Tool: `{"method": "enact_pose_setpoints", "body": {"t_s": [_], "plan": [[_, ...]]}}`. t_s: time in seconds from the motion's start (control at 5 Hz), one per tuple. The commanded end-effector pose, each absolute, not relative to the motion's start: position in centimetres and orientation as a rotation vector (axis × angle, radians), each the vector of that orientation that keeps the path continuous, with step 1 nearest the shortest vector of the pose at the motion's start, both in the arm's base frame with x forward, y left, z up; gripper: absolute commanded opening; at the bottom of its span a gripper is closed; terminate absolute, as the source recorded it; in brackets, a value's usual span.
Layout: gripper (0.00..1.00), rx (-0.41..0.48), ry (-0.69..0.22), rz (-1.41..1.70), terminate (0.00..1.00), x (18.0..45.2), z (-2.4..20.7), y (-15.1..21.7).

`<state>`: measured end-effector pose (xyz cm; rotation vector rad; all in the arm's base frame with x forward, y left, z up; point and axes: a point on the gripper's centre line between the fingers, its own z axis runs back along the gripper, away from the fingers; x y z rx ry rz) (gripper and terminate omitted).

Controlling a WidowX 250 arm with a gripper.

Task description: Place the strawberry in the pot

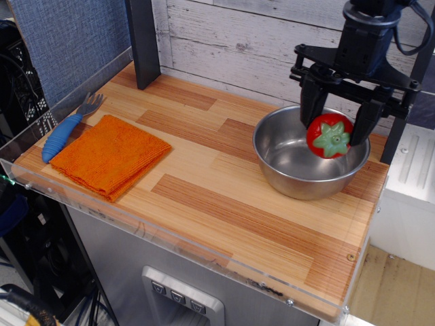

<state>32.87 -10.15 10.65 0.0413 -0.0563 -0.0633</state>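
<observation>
Now the step in hand is the carry to the drop point. The pot (310, 152) stands at the right end of the wooden counter (204, 190). Above its opening, the gripper (336, 117) is clamped on the strawberry (329, 136) (leaf cap facing the camera). Next, I judge, the jaws should open, perhaps after lowering a little.

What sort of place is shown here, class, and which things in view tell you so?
Probably a mock kitchen counter set up for robot testing: a wooden worktop against a plank wall, a steel pot, a folded orange cloth and blue-handled fork, and a robot tool gripping a toy strawberry.
</observation>
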Motion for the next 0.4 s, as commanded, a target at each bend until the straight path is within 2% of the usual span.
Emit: {"method": "enact_pose_setpoints", "body": {"t_s": [0.0, 0.2], "plan": [[0.0, 0.065, -0.073, 0.014, 0.0, 32.69, 11.96, -9.91], [0.0, 0.082, -0.049, 0.034, 0.0, 32.58, 12.0, -9.88]]}}
